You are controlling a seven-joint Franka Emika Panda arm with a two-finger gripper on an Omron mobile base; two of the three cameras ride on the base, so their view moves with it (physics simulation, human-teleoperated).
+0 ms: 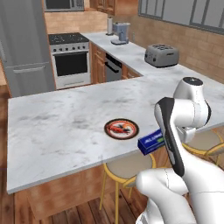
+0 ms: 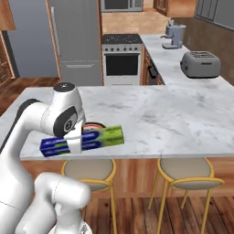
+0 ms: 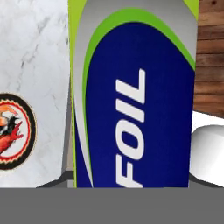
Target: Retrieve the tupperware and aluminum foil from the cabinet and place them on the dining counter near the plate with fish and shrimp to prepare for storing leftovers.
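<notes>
My gripper is shut on the aluminum foil, a long dark blue box with a green stripe, held level across its middle. The box hangs over the front edge of the dining counter, just right of the plate with fish and shrimp. In the hand view the aluminum foil stands close up, with the plate on the marble to its left. My arm hides part of the plate in the right base view. The tupperware is out of view.
Round stools stand under the counter's front edge. A silver toaster sits on the far side counter, beyond it a coffee machine. A stove and a grey fridge line the back wall.
</notes>
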